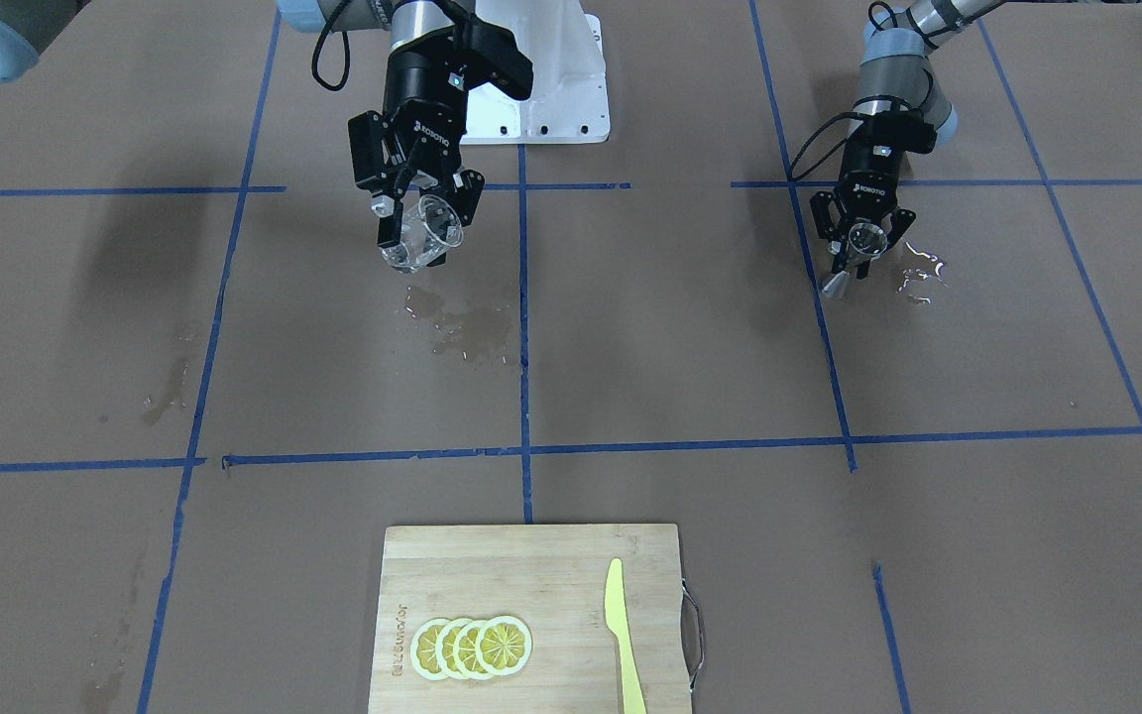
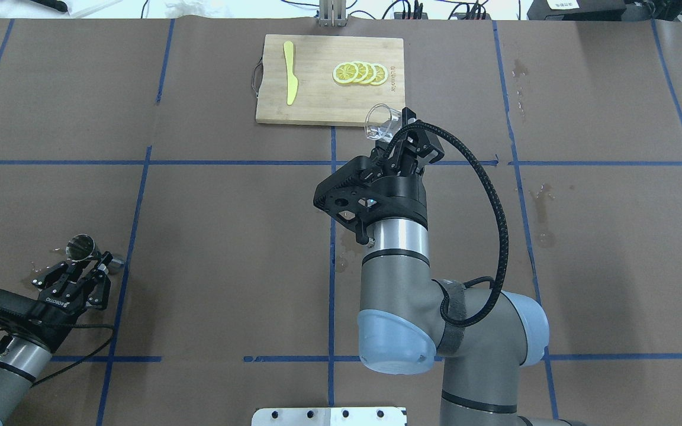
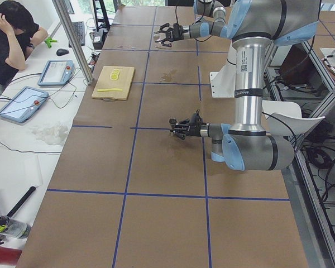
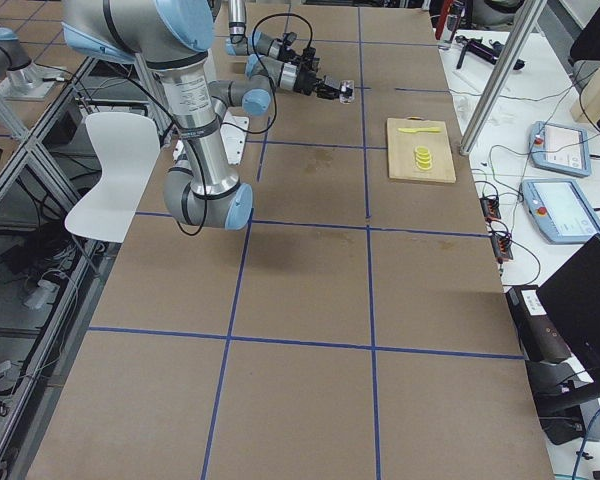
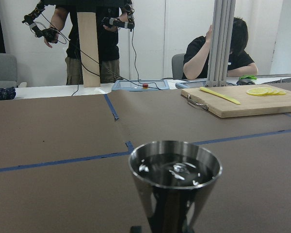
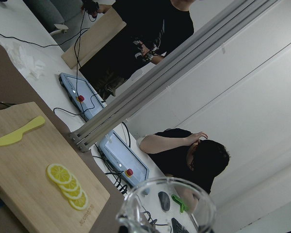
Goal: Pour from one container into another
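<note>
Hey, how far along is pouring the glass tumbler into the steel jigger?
Done: the right pincer grips the small clear faceted glass tumbler, the left pincer the shiny steel hourglass jigger. In hand: tumbler tilted, far from the jigger, near a wet patch. Left: the jigger seems to hold liquid already, so whether any pouring remains I cannot tell.
</note>
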Available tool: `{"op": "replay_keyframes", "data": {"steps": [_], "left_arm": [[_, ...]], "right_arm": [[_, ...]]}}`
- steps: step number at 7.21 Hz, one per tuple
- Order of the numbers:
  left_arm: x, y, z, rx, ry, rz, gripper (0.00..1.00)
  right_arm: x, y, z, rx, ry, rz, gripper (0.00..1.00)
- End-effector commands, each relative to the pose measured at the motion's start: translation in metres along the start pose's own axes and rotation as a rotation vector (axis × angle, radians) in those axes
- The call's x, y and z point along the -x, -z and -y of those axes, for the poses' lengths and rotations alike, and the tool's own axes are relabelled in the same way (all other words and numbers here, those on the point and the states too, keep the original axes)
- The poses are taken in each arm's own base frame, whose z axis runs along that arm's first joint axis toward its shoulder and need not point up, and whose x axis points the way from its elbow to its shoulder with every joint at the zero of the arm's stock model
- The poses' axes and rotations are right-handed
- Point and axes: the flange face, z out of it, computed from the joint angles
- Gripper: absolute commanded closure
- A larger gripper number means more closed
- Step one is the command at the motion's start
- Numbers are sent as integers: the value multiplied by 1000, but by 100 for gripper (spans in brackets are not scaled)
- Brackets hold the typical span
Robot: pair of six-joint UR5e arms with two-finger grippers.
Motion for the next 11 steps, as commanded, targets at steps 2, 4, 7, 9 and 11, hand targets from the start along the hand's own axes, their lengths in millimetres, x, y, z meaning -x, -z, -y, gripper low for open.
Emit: {"op": "replay_keyframes", "data": {"steps": [2,4,7,9,11], "left_arm": [[-1,0,1,-1,1,-1,57],[-1,0,2,-4,1,1,36],[-1,1,6,-29,12,16,0],[-7,1,17,-48,31,19,0],[-15,2,32,-77,67,24,0]], "right_arm": [[0,0,0,0,-2,0,100],[0,0,0,0,-1,0,100],[0,0,0,0,-1,0,100],[0,0,0,0,-1,0,100],[-1,0,0,0,-1,-1,100]]}}
